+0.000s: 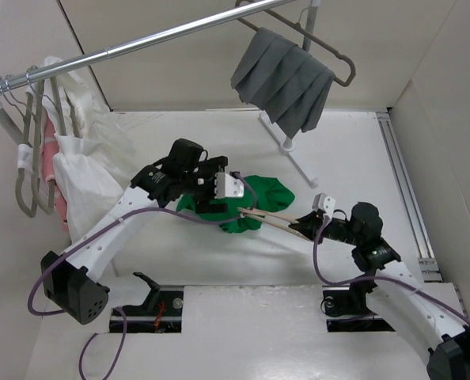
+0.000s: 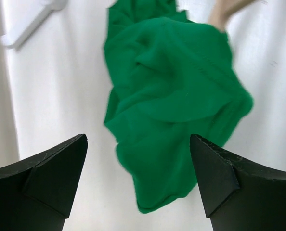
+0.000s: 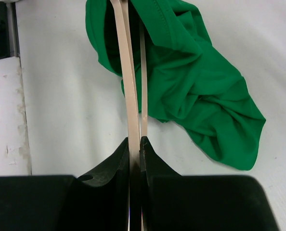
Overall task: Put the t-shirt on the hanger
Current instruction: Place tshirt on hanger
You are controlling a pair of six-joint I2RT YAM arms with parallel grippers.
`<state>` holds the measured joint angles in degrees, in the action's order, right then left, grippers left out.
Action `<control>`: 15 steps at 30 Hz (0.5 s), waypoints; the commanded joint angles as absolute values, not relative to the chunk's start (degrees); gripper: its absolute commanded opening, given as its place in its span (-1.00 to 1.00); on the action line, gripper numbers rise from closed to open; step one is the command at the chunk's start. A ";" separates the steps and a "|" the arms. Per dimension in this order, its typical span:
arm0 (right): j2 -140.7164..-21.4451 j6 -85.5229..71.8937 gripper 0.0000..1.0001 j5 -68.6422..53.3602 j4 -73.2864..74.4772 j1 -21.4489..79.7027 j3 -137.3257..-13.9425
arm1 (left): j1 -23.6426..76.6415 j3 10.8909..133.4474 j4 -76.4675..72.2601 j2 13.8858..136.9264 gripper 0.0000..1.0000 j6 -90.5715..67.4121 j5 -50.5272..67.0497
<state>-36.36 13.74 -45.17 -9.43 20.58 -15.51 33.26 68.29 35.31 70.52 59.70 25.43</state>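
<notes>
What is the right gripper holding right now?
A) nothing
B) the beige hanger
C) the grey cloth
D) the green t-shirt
B: the right gripper is pinched shut on the beige hanger, which extends forward to the t-shirt.

Crumpled t-shirt (image 1: 268, 194), hanger (image 1: 270, 220) touching it

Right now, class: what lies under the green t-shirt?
The t-shirt lies crumpled on the white table. The hanger, clamped in the right gripper, crosses over its edge; anything else beneath the cloth is covered.
</notes>
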 commanded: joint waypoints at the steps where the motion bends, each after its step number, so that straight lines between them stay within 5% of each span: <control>1: -36.56 13.80 -1.00 -45.00 -10.90 19.78 -17.40 | 33.13 66.45 43.23 71.63 0.70 68.63 32.43; 10: -38.50 14.33 -1.00 -46.14 -10.90 19.78 -19.68 | 33.13 60.74 34.72 75.32 0.58 66.80 32.96; 14: -38.50 14.33 -1.00 -45.62 -10.90 19.78 -19.69 | 33.13 61.26 36.11 75.94 -0.50 65.31 33.48; 15: -38.50 14.33 -1.00 -45.62 -10.90 19.78 -19.69 | 33.13 62.65 36.65 75.94 -1.00 64.52 33.49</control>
<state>-38.72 14.83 -46.33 -8.45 20.58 -16.47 32.97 61.01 35.38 76.31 64.71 30.55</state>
